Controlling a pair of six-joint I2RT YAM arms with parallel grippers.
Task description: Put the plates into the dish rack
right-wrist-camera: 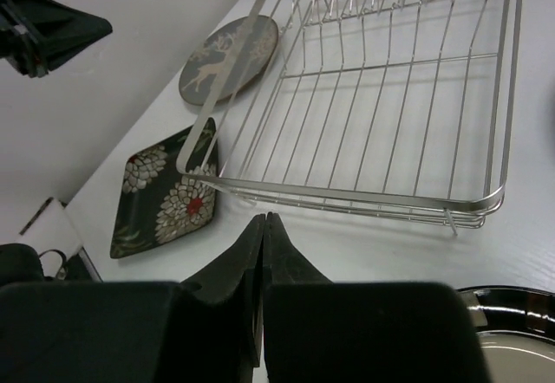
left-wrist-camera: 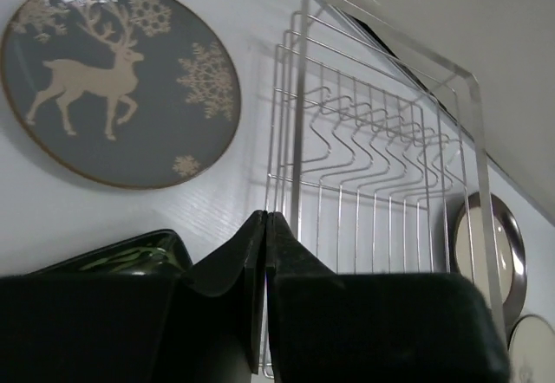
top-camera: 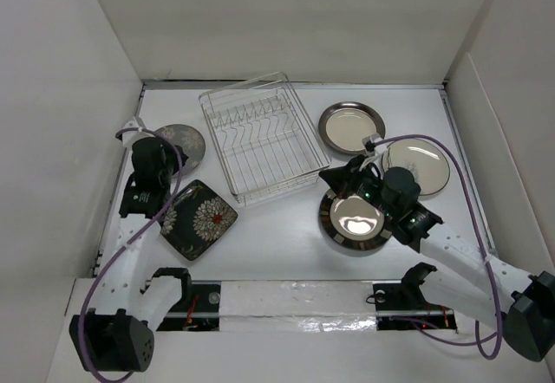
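Three brown-rimmed plates (top-camera: 351, 127), one grey plate (top-camera: 182, 143), one black plate (top-camera: 199, 218) — one rack (top-camera: 260, 132)

White booth, evenly lit

A white surface (top-camera: 277, 236) is boxed in by plain white panels: a back wall (top-camera: 295, 19), a left wall (top-camera: 52, 97) and a right wall (top-camera: 512, 132). A dark seam (top-camera: 173, 81) runs along the back wall's foot.

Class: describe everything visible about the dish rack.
The dish rack is a rectangular basket of shiny silver wire with low sides and a row of bent upright prongs. It stands flat on the white table, slightly askew, at the back centre. It is empty.
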